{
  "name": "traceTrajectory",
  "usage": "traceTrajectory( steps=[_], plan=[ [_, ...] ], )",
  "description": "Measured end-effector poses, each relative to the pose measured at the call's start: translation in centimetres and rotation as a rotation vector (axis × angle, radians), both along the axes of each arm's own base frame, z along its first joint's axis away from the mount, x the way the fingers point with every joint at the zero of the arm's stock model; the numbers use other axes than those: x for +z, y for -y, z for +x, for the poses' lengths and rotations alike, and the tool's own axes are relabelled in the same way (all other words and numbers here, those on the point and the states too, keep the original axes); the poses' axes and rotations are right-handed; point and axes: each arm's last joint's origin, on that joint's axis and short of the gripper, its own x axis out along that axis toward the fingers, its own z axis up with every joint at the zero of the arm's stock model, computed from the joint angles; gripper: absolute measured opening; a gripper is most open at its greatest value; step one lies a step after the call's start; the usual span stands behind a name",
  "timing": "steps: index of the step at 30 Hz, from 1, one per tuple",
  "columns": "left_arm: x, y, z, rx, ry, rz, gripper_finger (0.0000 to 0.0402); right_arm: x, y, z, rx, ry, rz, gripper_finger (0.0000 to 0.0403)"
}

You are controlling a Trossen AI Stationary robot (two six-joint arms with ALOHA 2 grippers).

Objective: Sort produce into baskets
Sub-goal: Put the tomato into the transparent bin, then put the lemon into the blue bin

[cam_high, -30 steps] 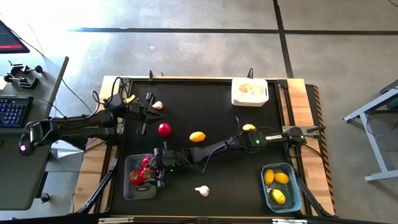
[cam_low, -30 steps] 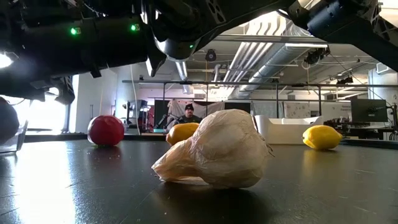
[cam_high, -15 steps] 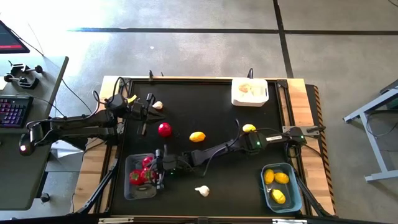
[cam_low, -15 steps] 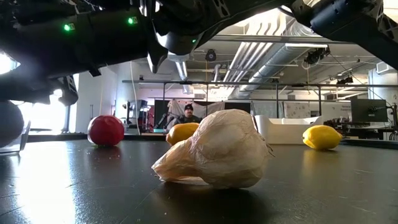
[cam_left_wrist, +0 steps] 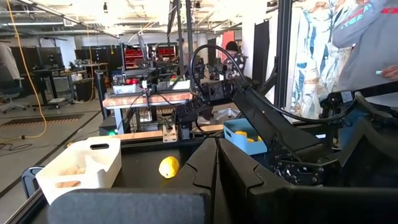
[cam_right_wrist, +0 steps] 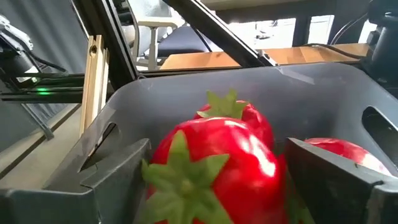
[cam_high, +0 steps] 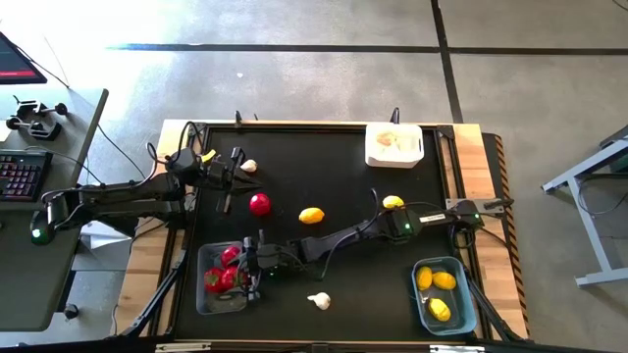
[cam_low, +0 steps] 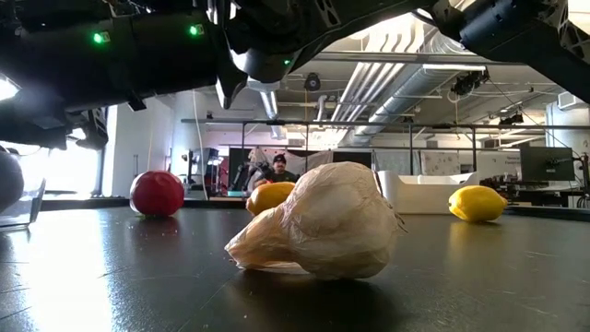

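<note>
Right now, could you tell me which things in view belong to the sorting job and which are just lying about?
On the job: clear tub, blue tub, white tub; loose red piece, central yellow piece, second yellow piece, front garlic bulb, back garlic bulb; right gripper clamping the held red piece; left gripper waiting.
Lying about: keyboard, paper beside the table, person in the background.

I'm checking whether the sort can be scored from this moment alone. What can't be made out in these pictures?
- High view: number of round red pieces in the translucent grey tub; the right pincer covers part.
- Right wrist view: whether the right pincer grips the red piece between its fingers or has let go.
- High view: contents of the opaque white tub; too small.
- Left pincer: open or shut, unclear in high and left wrist views.
</note>
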Motion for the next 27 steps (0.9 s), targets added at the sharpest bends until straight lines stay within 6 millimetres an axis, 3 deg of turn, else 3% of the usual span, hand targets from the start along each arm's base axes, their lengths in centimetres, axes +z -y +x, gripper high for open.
traceTrajectory(
  steps=[4,8,13,22,27],
  plan=[
    [0.0,0.0,0.0,0.000,-0.001,0.000,0.0005,1.5,-0.3,0.1,0.051,-0.037,0.005,0.0351],
    [0.0,0.0,0.0,0.000,-0.001,0.000,0.0005,1.9,-0.6,0.0,0.063,-0.073,-0.019,0.0313],
    [0.0,0.0,0.0,0.000,-0.003,-0.004,0.0005,1.6,-0.8,-0.2,0.071,-0.093,-0.030,0.0226],
    [-0.1,0.0,0.0,-0.001,-0.009,-0.020,0.0005,2.4,-0.6,-0.4,0.083,-0.100,-0.117,0.0026],
    [-0.4,0.0,0.0,0.001,-0.047,-0.036,0.0005,3.3,-0.5,-0.7,-0.066,-0.094,-0.296,0.0005]
  ],
)
